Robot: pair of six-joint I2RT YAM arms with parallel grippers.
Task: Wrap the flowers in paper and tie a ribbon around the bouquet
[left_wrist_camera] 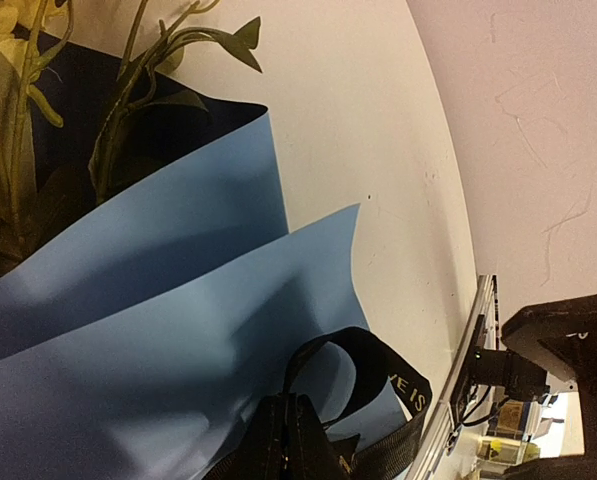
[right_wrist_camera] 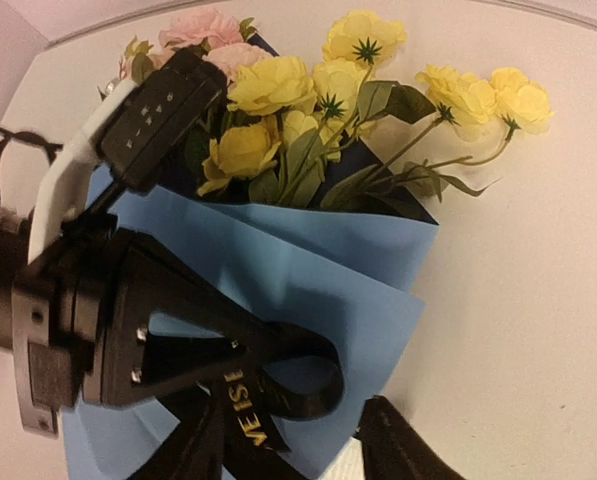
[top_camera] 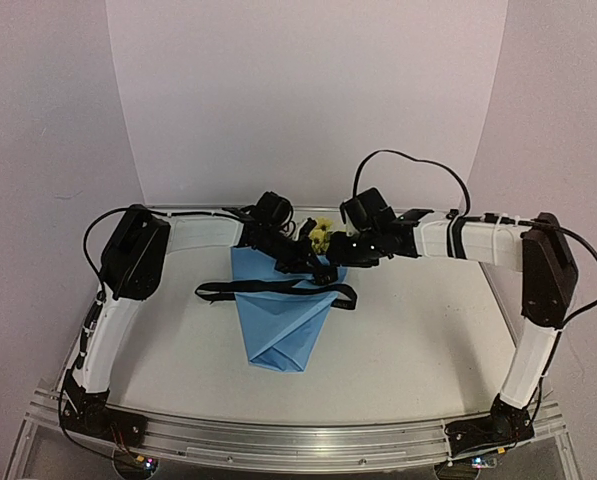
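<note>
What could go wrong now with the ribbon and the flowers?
The ribbon is a loose loop with no knot showing. The right gripper stands open, so only the left gripper holds it; a tug might pull it free. The paper is just folded over itself and could spring open, letting the flowers slide out.

My left arm (top_camera: 113, 330) and right arm (top_camera: 530, 360) are each built from smooth white tubular links joined by boxy black joint housings on a small black base. Thin black wiring runs along them, and one black cable (top_camera: 418, 160) forms a wide loop above the right forearm, which also carries a dark band. My left gripper (right_wrist_camera: 318, 350) has a black angular body with bright round screw heads (right_wrist_camera: 138, 335), backed by a rounded white shell and a black camera block (right_wrist_camera: 163, 105) bearing small pale markings; my right gripper's fingers (right_wrist_camera: 403, 450) are plain matt black.
</note>
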